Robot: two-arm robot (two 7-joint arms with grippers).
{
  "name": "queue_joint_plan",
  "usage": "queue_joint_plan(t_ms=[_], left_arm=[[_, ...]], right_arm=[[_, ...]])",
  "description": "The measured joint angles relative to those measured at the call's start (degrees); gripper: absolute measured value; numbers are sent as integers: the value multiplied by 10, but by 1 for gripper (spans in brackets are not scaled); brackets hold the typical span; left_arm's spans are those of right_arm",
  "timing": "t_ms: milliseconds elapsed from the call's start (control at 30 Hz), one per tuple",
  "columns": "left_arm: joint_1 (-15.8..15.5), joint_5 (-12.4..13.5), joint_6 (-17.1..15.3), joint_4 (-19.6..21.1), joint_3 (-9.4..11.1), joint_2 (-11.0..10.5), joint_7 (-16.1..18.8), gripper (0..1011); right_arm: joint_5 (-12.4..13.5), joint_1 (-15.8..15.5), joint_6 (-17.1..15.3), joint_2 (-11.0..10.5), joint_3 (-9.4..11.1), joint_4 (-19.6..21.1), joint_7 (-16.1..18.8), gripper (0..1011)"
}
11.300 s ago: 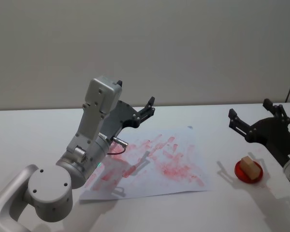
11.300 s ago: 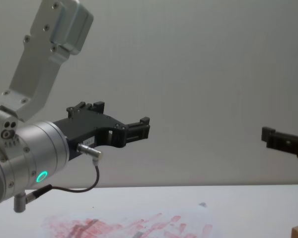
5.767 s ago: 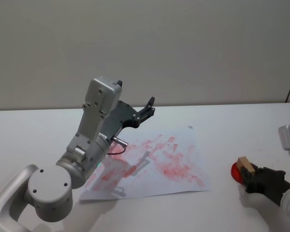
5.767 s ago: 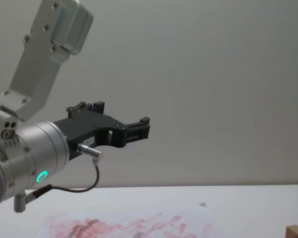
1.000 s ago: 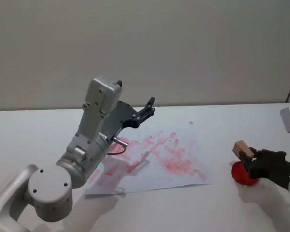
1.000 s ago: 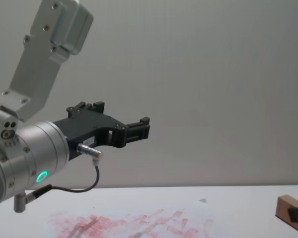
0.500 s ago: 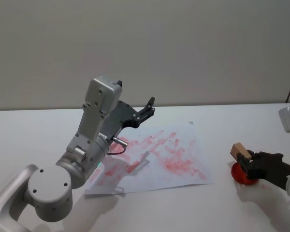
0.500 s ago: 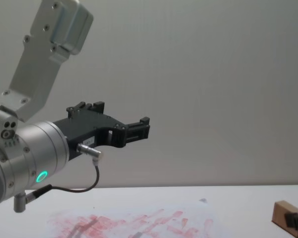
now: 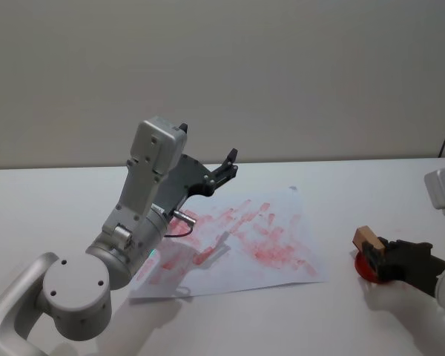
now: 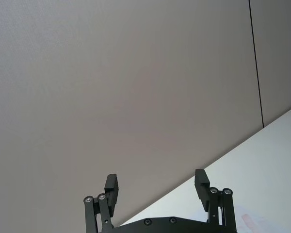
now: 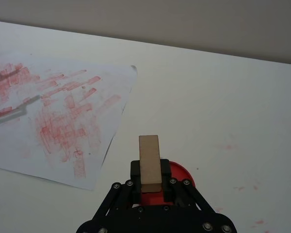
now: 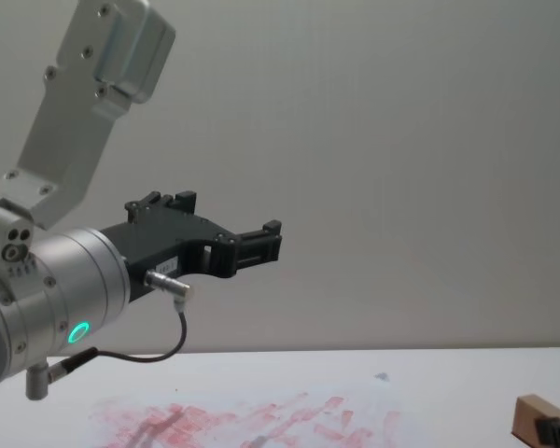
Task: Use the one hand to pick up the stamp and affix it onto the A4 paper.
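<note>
One step is done: my right jaws (image 11: 150, 183) are clamped on the stamp (image 11: 150, 165), held just above the red ink pad (image 9: 370, 268) right of the A4 paper (image 9: 241, 245). Next I'd open those jaws and leave it on the pad. My wrist view shows the grip itself (head view hints). Left jaws (image 10: 156, 187) hang apart, parked high.

The stamp (image 9: 368, 239) sits right of the A4 paper (image 9: 237, 241), above a pad (image 9: 368, 268) on the table (image 9: 319, 319).
</note>
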State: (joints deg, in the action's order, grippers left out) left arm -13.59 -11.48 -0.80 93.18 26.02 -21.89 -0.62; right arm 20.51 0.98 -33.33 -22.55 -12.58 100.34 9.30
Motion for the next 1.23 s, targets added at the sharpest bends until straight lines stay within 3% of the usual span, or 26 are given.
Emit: queue_joint_plan(t_ms=[367,867,967,1233], left_arm=[[0,0,0,0,0,0,0,1001],[0,0,0,0,0,0,0,1001],[0,0,0,0,0,0,0,1001],[0,0,0,0,0,0,0,1001]], right_arm=[[-11,5,2,2,0,-6,-3,225],[-17,9,3,2,0,-9,-4,673],[-17,9,3,2,0,-10,-4,805],[-18,9,3,2,0,-10,-4,991]])
